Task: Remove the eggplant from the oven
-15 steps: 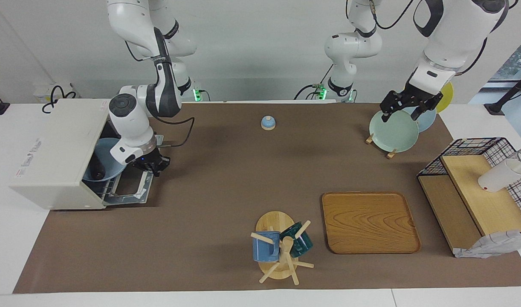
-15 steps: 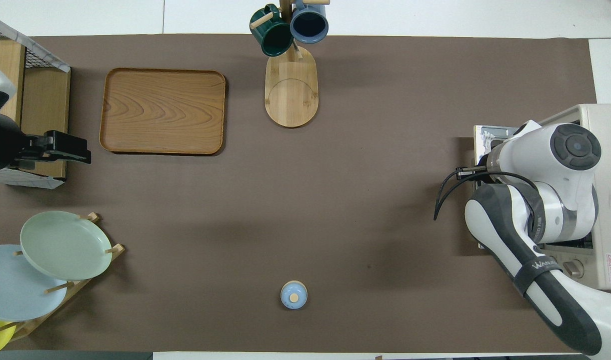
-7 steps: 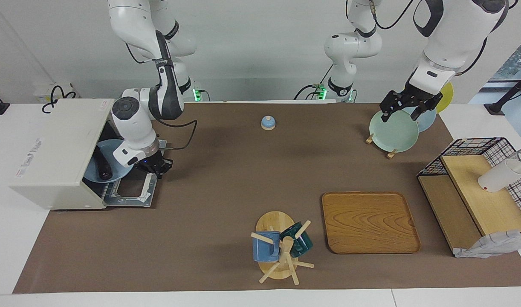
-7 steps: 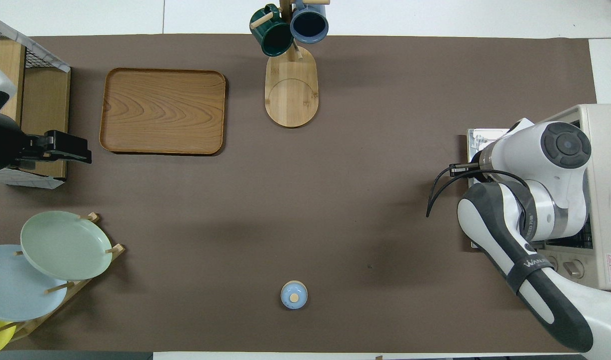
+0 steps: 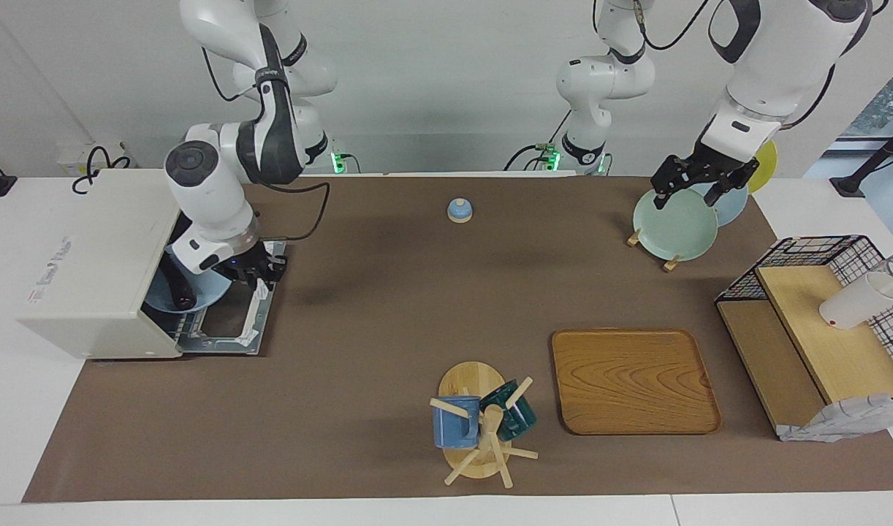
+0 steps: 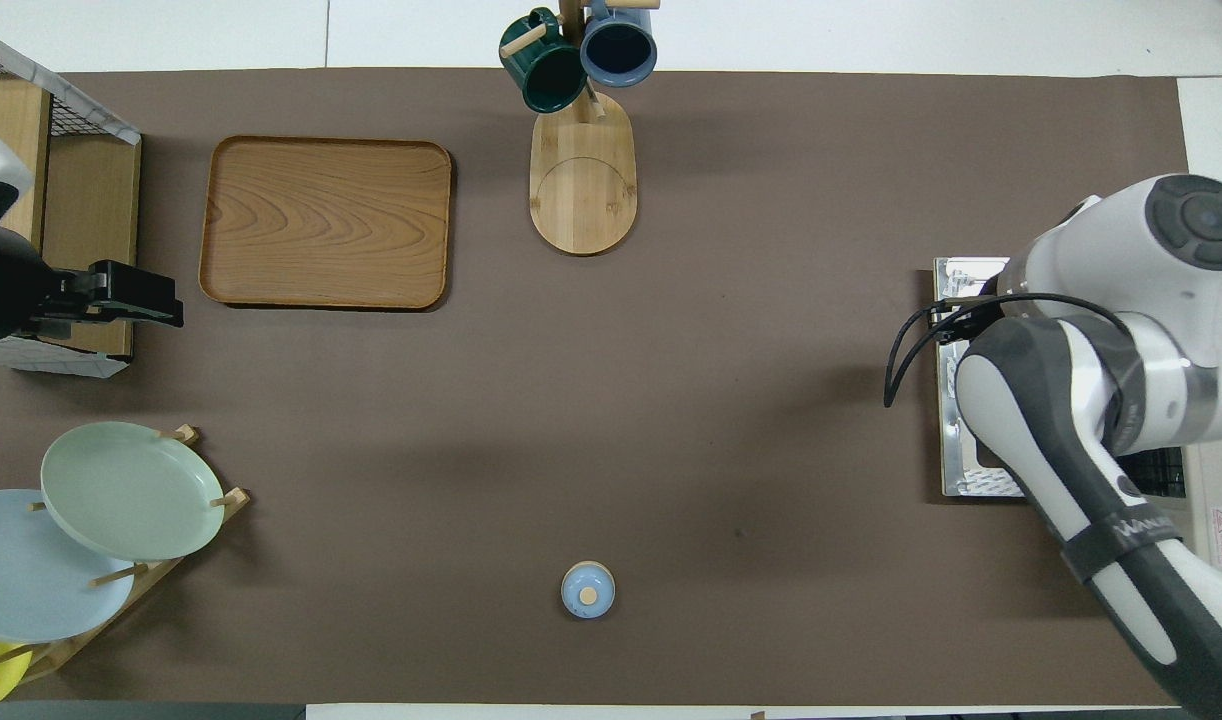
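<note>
Right gripper [image 5: 255, 269] over oven door, eggplant just inward

Eggplant [image 5: 175, 286] lies on a blue plate [image 5: 207, 296] in the oven [image 5: 96, 256] mouth, long axis across the opening. I cannot tell the right gripper's state. Left gripper [image 5: 698, 184] waits open, well apart.

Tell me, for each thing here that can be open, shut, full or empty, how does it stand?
oven: door folded down, open.
eggplant: lying on a blue plate inside the oven.
right gripper: over the open door.
left gripper: open, waiting between the plate rack and the wooden tray.
wooden tray: empty.
mug tree: two mugs hanging.
white cup: lying on its side.
</note>
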{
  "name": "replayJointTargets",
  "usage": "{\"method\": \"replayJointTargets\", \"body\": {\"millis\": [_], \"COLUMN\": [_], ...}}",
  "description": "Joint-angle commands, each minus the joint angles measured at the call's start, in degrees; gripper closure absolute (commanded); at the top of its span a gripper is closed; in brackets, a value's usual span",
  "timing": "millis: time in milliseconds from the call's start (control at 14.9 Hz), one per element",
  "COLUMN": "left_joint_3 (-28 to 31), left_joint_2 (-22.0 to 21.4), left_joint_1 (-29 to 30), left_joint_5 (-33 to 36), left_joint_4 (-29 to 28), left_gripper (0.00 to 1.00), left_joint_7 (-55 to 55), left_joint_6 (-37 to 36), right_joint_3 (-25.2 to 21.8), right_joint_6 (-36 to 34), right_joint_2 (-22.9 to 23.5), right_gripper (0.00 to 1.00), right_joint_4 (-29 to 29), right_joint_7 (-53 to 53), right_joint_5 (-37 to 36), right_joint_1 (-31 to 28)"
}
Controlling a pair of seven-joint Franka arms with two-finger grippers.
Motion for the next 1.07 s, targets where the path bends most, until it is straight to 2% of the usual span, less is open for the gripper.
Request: {"method": "replayJointTargets", "body": {"millis": [0,268,669,1003], "left_joint_3": [-0.1,-0.1,-0.1,-0.1], "left_joint_2": [0.0,0.0,0.0,0.1], "left_joint_1": [0.2,0.0,0.0,0.4], "left_joint_5": [-0.8,-0.8,-0.8,-2.0], "left_joint_4": [0.1,0.1,0.2,0.2], "left_gripper": [0.0,0.0,0.0,0.0], "left_joint_7": [0.3,0.3,0.3,0.2], "left_joint_6": [0.6,0.6,0.6,0.6], "right_joint_3": [-0.1,-0.2,-0.3,-0.3], "right_joint_6": [0.6,8.0,6.1,4.9], "right_joint_2": [-0.6,-2.6,-2.9,-2.9], "right_gripper": [0.67,0.67,0.66,0.53], "right_joint_4": [-1.5,-8.4,-8.7,-8.4], "right_joint_7": [1.0,-2.4,-4.2,-4.5], "right_joint_5": [-1.7,-1.7,-1.7,-1.7], "right_joint_1": [-3.1,-3.7,-4.0,-5.4]}}
